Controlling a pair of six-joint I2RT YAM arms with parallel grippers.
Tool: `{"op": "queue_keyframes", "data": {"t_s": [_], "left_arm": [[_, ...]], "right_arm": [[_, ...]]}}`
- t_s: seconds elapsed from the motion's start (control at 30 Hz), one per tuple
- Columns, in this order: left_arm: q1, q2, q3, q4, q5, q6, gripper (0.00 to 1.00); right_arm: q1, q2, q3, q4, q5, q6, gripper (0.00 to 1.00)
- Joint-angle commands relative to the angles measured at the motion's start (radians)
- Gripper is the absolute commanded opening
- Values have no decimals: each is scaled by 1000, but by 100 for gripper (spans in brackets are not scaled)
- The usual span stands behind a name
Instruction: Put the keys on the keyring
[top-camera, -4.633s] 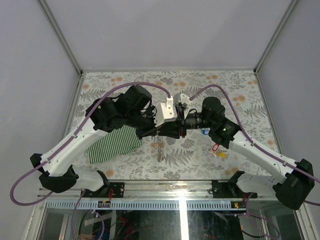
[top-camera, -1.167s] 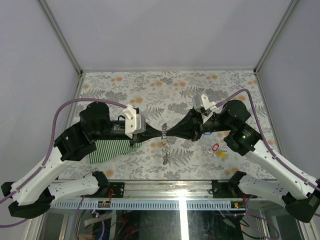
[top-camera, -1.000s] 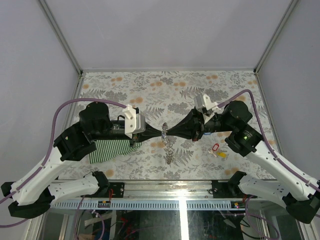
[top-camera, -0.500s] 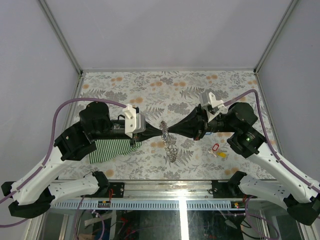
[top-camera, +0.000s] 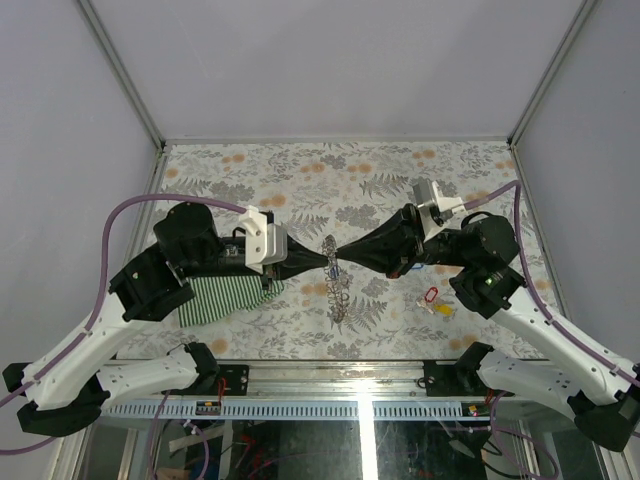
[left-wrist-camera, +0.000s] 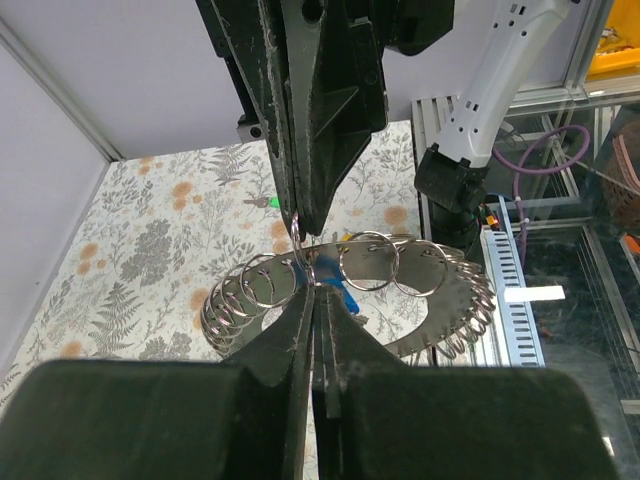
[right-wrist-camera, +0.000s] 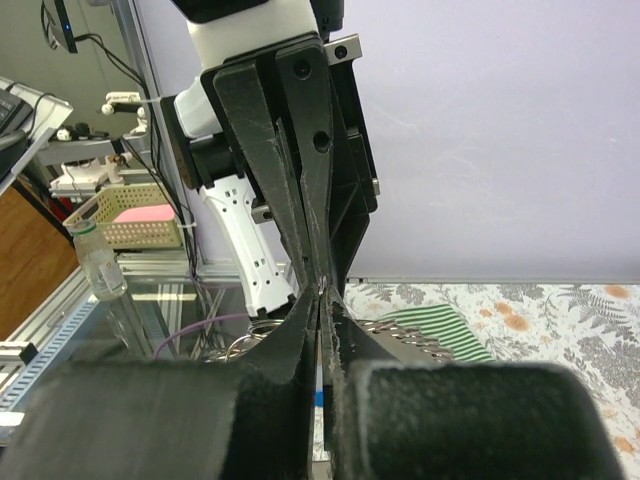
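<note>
Both grippers meet tip to tip above the middle of the table, each shut on the keyring (top-camera: 336, 290), a silvery toothed band with several wire loops that hangs below them. My left gripper (top-camera: 326, 262) pinches its top from the left. My right gripper (top-camera: 337, 261) grips a thin wire of it from the right. In the left wrist view the keyring (left-wrist-camera: 400, 300) fans out past my left gripper (left-wrist-camera: 318, 290). A blue key (left-wrist-camera: 342, 292) lies on the table under the right fingers. The red key (top-camera: 430, 295) and yellow key (top-camera: 443, 309) lie at the right, and a green key (left-wrist-camera: 272, 201) sits farther back.
A green striped cloth (top-camera: 225, 295) lies under the left arm. It also shows behind the left fingers in the right wrist view, the cloth (right-wrist-camera: 440, 325). The table's near edge rail (top-camera: 360, 372) runs along the bottom, and grey walls stand at the sides and back.
The right wrist has drawn back to the right and risen a lot, with the tips still meeting. The hanging keyring has swung and changed shape. The left arm has risen a lot too.
</note>
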Motion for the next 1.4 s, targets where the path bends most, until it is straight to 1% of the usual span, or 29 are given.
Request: {"op": "queue_keyframes", "data": {"t_s": [0.0, 0.1, 0.17, 0.27, 0.37, 0.53, 0.7, 0.8, 0.9, 1.03, 1.27, 1.3, 1.37], "left_arm": [[-2, -6, -25, 60, 22, -32, 0], [-3, -12, -39, 87, 24, -44, 2], [-3, -15, -46, 105, 26, -54, 8], [-2, -19, -50, 120, 27, -60, 13], [-2, -28, -53, 138, 18, -67, 14], [-2, -59, -71, 184, -10, -92, 16], [-3, -106, -114, 291, -69, -156, 29], [-2, -125, -161, 385, -65, -208, 34], [-2, -114, -190, 458, -27, -256, 35], [-2, -77, -210, 508, 19, -297, 35], [-2, -71, -268, 587, 12, -339, 36], [-2, -72, -270, 592, 11, -342, 35], [-3, -70, -273, 600, 8, -346, 31]], "right_arm": [[6, -38, -2, 220, 75, 57, 0], [7, -44, -15, 227, 110, 59, 0], [7, -50, -28, 241, 131, 64, 0], [7, -52, -36, 246, 131, 66, 0], [6, -60, -38, 236, 130, 54, 0], [6, -77, -25, 160, 132, -8, 0], [7, -79, 8, 59, 78, -81, 0], [6, -82, 15, 42, 62, -98, 0], [7, -82, 16, 44, 51, -102, 0], [7, -78, 20, 45, 35, -104, 0], [7, -84, 18, 47, 30, -107, 0], [7, -83, 18, 47, 30, -107, 0], [6, -81, 19, 47, 29, -106, 0]]}}
